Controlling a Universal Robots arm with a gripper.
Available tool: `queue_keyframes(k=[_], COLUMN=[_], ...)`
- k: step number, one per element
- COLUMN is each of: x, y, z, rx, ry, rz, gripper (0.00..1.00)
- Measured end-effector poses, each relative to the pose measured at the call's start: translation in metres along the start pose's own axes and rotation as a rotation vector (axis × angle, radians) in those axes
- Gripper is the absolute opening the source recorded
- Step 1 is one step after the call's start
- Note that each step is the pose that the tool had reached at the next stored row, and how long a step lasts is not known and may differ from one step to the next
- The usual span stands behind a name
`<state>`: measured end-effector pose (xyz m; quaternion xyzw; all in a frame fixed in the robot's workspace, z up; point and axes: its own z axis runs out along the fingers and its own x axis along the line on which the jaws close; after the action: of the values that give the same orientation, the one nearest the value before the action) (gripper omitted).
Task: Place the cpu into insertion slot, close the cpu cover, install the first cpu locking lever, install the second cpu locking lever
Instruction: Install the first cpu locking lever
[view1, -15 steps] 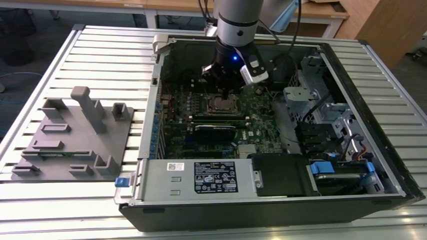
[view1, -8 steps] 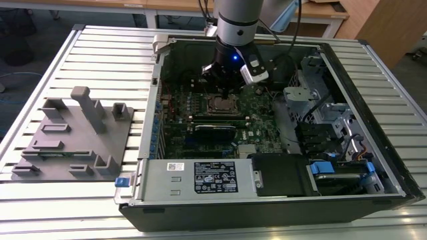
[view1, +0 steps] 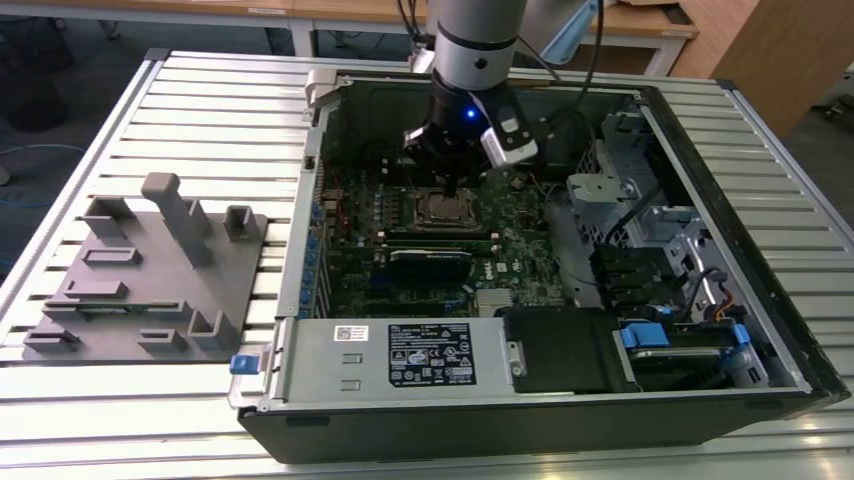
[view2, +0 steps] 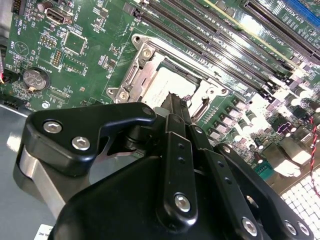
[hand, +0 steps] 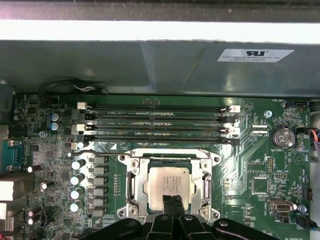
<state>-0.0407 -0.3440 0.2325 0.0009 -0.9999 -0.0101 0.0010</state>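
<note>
Pincer closed, tips over cpu in insertion slot, arm approx vert.

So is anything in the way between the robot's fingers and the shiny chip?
Nothing visible is. In the first wrist view the fingers are right at the edge of the cpu, which lies in the insertion slot.

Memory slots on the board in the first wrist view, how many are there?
4. One memory slot lies nearest the cpu, two more run beside it, and the fourth lies nearest the metal case wall. None seems hidden.
</note>
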Motion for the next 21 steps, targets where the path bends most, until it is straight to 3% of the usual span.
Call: queue_keyframes(k=[21], x=[0.0], y=[0.0001], z=[-0.0067], rx=[0.0001], ry=[0.0], rz=[0.0], gripper=[0.1])
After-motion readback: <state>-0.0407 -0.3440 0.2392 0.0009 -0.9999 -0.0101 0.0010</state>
